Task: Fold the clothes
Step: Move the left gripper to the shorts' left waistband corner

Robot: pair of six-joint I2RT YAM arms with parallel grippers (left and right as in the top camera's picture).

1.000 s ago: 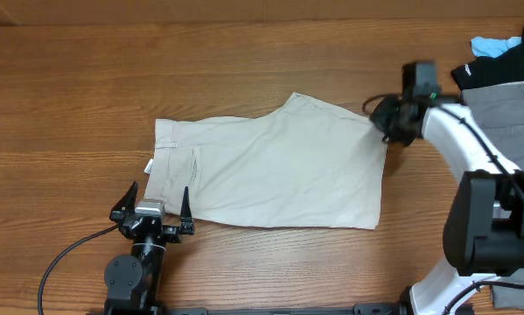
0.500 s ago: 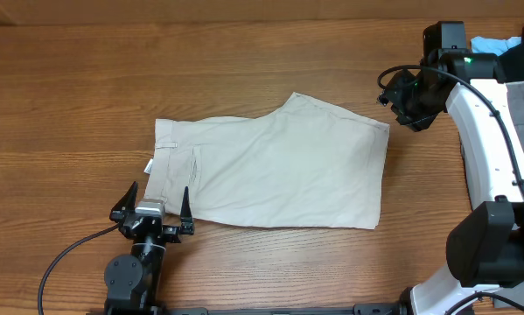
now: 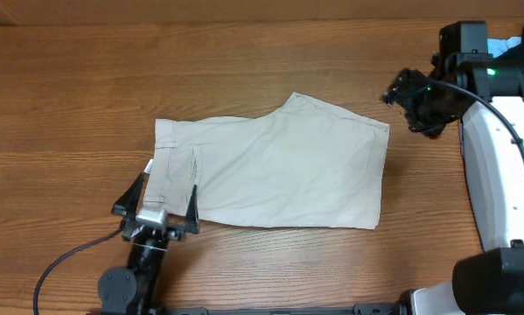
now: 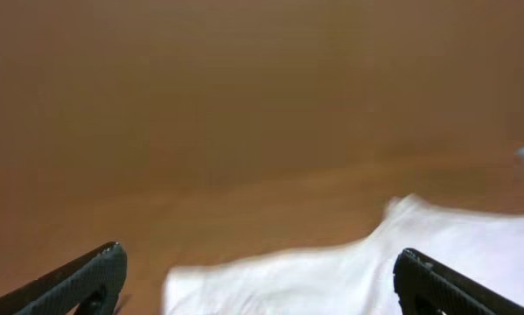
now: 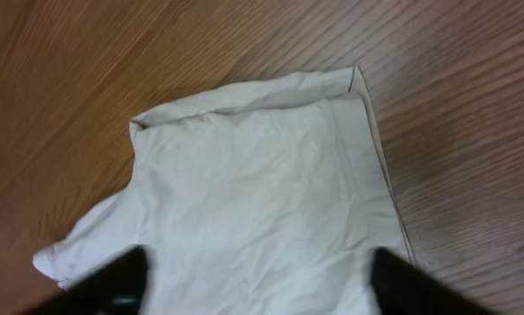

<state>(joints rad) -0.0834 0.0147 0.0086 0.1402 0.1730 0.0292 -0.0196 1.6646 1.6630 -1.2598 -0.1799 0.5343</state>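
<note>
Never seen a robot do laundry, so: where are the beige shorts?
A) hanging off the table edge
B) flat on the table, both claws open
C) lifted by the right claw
B: the shorts lie flat on the table, the left gripper open at their waistband end, the right gripper open off to the side.

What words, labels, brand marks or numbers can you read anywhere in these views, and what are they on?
None can be read.
Small white label at the waistband edge of the shorts: too small in the overhead view to show any print.
Wrist views: only plain fabric and the wooden table, no text; the left one is blurred.
</note>
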